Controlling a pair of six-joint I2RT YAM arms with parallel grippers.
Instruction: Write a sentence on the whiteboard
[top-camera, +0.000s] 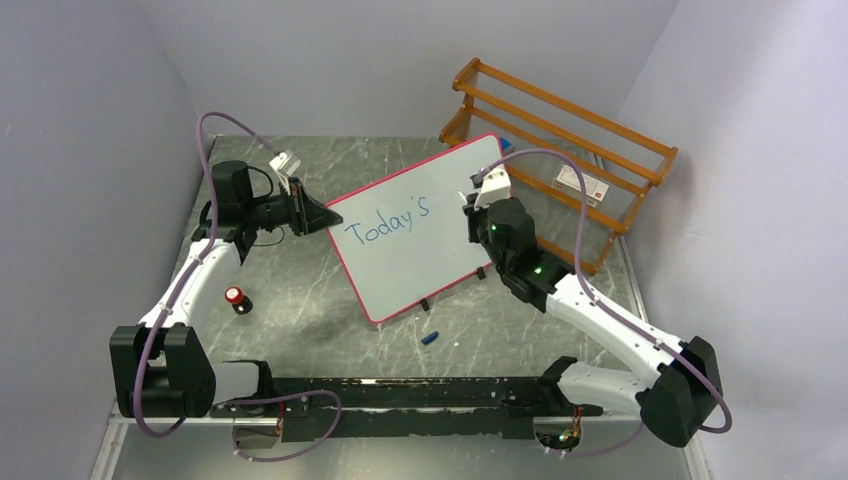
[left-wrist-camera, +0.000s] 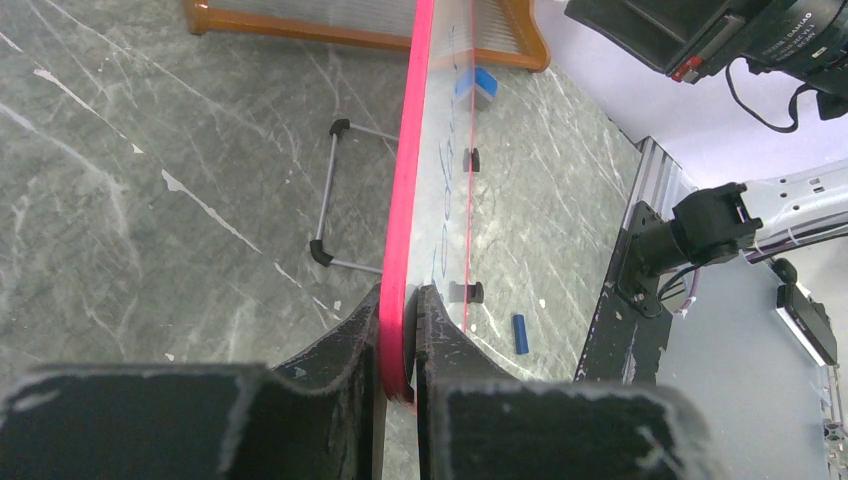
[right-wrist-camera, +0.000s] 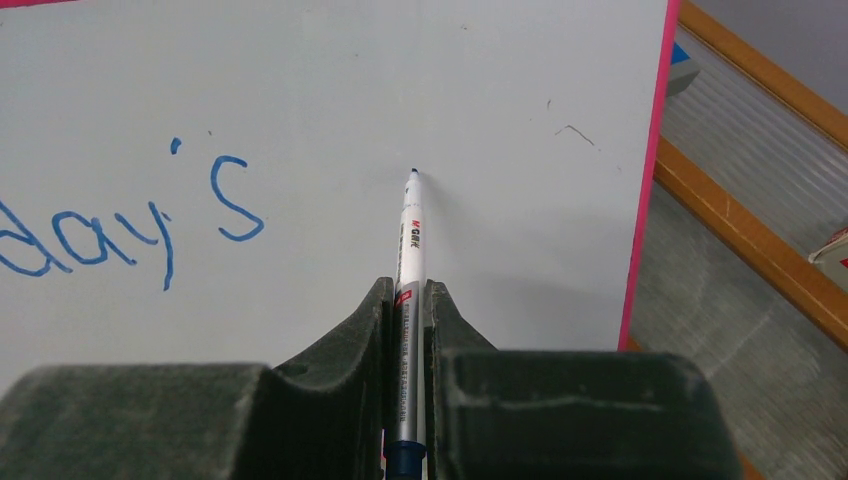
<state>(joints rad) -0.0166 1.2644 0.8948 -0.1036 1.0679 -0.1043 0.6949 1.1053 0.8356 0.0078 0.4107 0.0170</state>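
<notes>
At mid-table, note the whiteboard (top-camera: 415, 240) propped aslant on its black feet (top-camera: 425, 305), pink left rim pinched tight between the fingers (left-wrist-camera: 340, 350) of the left gripper (left-wrist-camera: 400, 300). Record the right gripper (right-wrist-camera: 406, 292) clamped on a marker (right-wrist-camera: 409, 240), tip over bare white just right of the sentence (top-camera: 388, 218), reading only "Today's". Find blank board up to the right rim, wooden rack (top-camera: 560, 130) close behind that edge.

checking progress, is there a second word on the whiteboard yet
No, the sentence on the whiteboard stops at "Today's", with the marker pointing at blank white beside it.
</notes>
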